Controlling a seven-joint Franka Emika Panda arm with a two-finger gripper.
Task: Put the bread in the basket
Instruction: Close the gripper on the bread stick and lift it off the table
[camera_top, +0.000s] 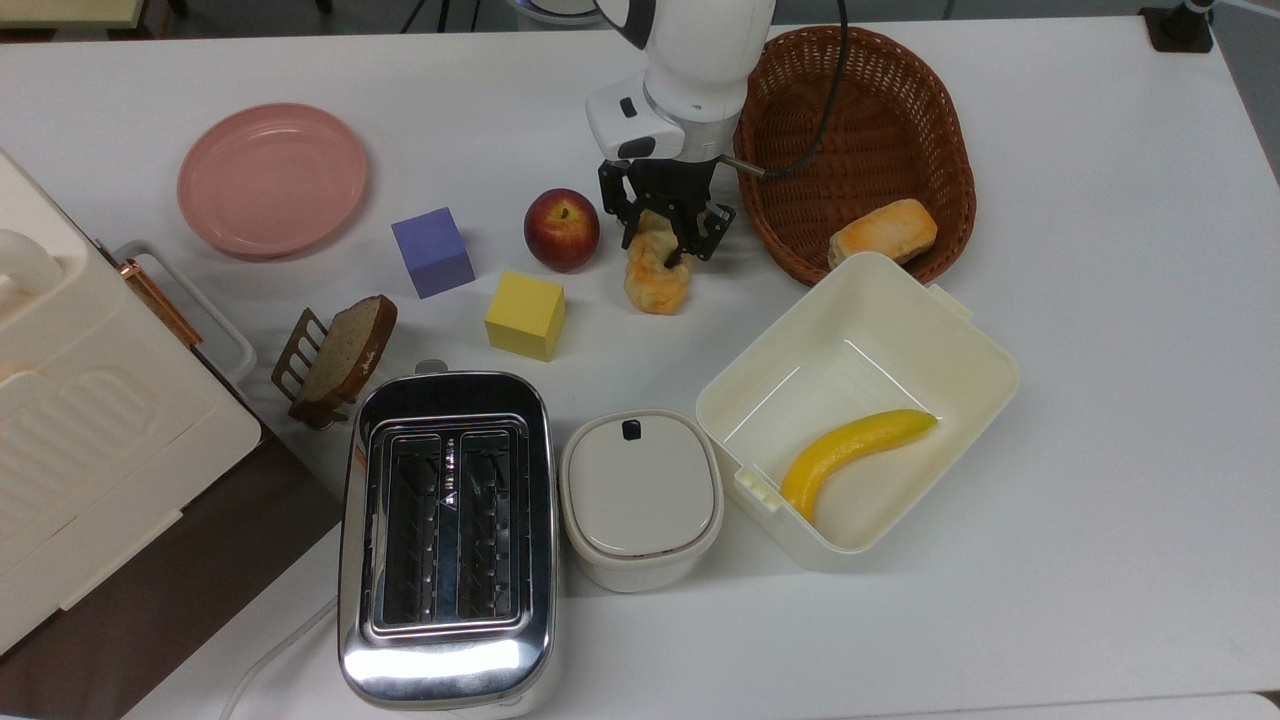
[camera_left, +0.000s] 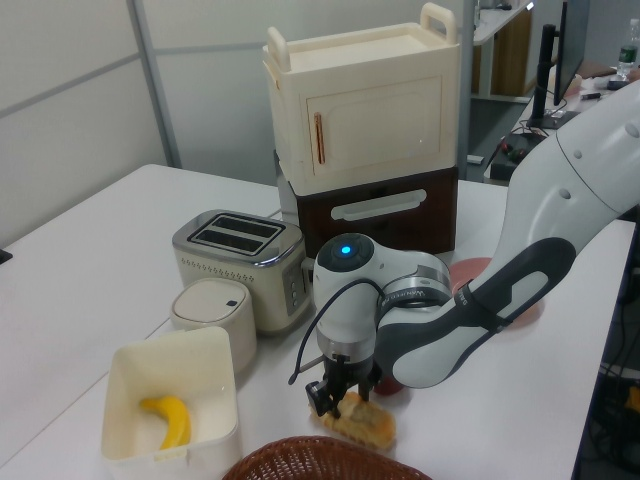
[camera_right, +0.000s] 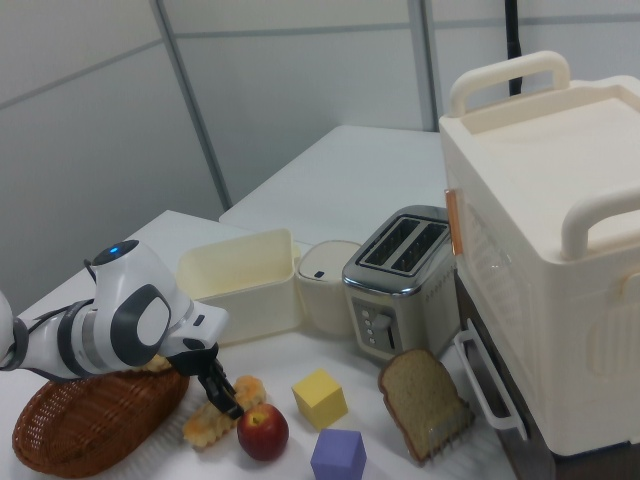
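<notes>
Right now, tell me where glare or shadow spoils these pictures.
Top view: bright glare streaks the chrome toaster along its near edge; the gripper and wrist shade the upper end of the bread. Left view: the arm throws a soft shadow on the table around the bread. Right view: even light, and the basket interior reads dark.

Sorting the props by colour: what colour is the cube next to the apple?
The cube beside the apple is yellow, clearest in the top view.
</notes>
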